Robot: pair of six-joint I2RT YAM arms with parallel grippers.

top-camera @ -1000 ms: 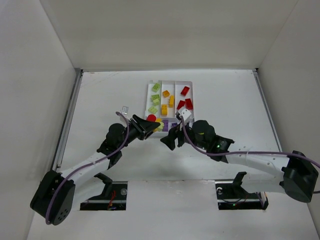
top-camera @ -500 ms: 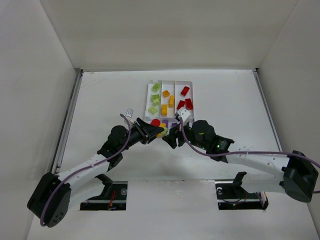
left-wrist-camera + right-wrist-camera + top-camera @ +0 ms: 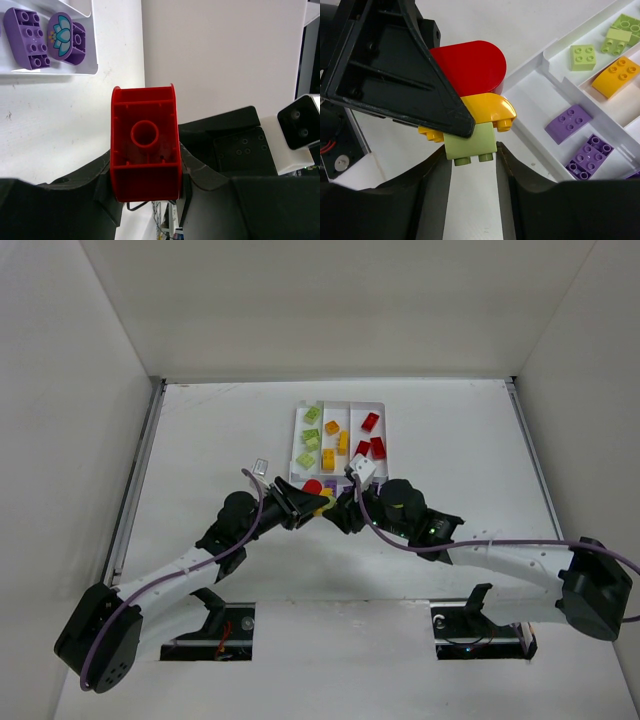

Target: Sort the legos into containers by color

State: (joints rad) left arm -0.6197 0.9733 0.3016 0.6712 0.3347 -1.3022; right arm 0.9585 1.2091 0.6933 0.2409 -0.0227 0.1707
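My left gripper (image 3: 145, 172) is shut on a red lego (image 3: 145, 145), the top of a three-brick stack held in the air just in front of the tray. Seen from the right wrist, the red lego (image 3: 470, 62) joins a yellow-orange one (image 3: 487, 111) and a light green one (image 3: 470, 141). My right gripper (image 3: 471, 160) has closed on the green brick, both fingers against its sides. From above, the two grippers (image 3: 300, 504) (image 3: 342, 514) meet at the stack (image 3: 318, 496). The white tray (image 3: 296, 440) holds sorted green, yellow-orange, red and purple legos.
Purple bricks (image 3: 568, 123) (image 3: 590, 156) lie in the tray's crosswise section right beside the stack, behind its white wall (image 3: 545, 56). A green brick (image 3: 583, 56) and a yellow one (image 3: 616, 75) lie further in. White walls enclose the table on three sides.
The right gripper has narrowed from wide open onto the green brick and edged left to the stack. The left gripper carried the stack slightly right, then held still.
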